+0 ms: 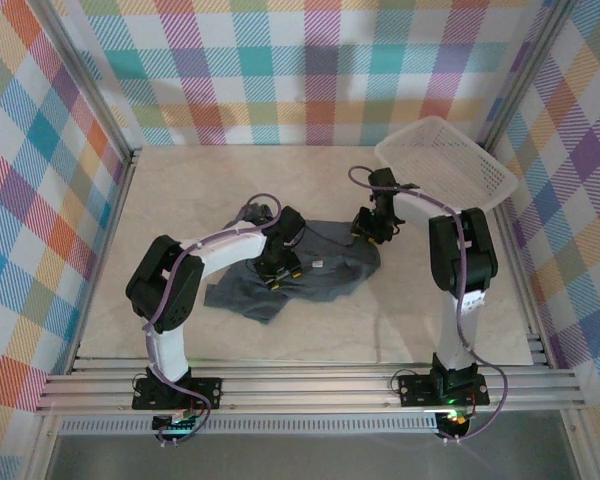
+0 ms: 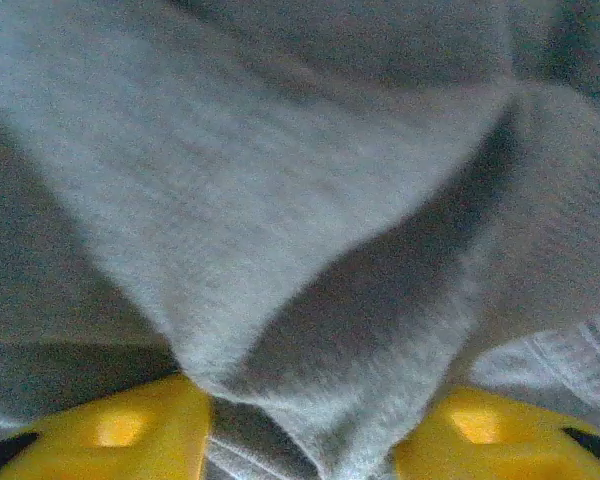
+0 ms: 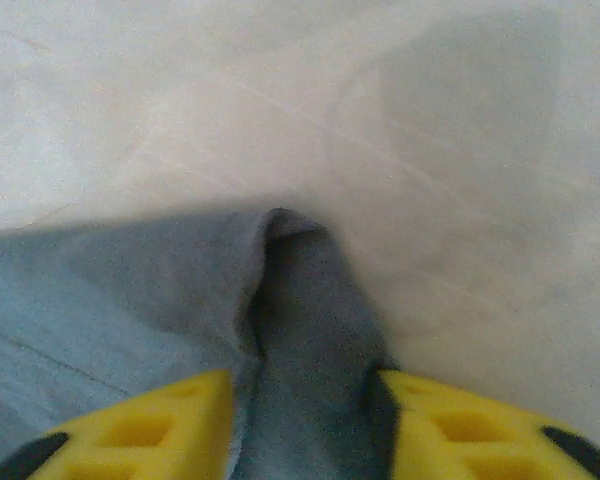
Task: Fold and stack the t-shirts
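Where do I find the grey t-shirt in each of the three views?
Top external: t-shirt crumpled at the centre of the table.
Left wrist: its cloth covers almost the whole picture.
Right wrist: lower left, one fold running between the yellow fingers.
Shared landmark: the pale table, top and right wrist.

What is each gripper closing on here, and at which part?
Both are closing on the t-shirt: left gripper a raised fold mid-cloth, right gripper a ridge at its edge.
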Controlling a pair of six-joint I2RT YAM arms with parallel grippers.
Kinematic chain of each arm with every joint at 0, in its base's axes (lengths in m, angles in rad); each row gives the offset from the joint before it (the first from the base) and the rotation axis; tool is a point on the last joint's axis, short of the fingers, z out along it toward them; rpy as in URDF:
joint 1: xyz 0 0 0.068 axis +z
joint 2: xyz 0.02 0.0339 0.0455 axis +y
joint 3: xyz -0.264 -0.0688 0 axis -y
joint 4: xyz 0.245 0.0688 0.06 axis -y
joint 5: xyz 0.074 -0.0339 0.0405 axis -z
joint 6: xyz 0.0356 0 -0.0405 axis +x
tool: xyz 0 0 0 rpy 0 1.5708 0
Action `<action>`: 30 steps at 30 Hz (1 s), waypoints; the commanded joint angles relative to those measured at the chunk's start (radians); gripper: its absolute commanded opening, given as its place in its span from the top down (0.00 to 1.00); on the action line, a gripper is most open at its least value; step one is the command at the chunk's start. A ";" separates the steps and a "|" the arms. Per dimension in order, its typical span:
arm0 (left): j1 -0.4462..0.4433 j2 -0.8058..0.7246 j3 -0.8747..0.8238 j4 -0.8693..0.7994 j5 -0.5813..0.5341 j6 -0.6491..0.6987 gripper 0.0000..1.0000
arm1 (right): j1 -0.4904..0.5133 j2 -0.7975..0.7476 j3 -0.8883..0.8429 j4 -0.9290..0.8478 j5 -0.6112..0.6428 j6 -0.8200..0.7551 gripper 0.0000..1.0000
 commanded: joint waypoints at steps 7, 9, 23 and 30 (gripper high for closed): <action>0.155 -0.008 -0.071 -0.052 -0.164 0.131 1.00 | -0.001 -0.135 -0.223 -0.085 0.070 0.127 1.00; 0.224 0.022 -0.027 -0.029 -0.170 0.214 1.00 | 0.003 -0.219 -0.323 -0.065 0.009 0.161 1.00; 0.349 0.121 0.536 -0.215 -0.467 0.429 0.56 | 0.263 -0.551 -0.443 -0.083 -0.266 0.305 0.69; 0.115 -0.143 0.200 -0.131 -0.275 0.292 0.43 | 0.102 -0.520 -0.385 -0.071 -0.185 0.206 0.60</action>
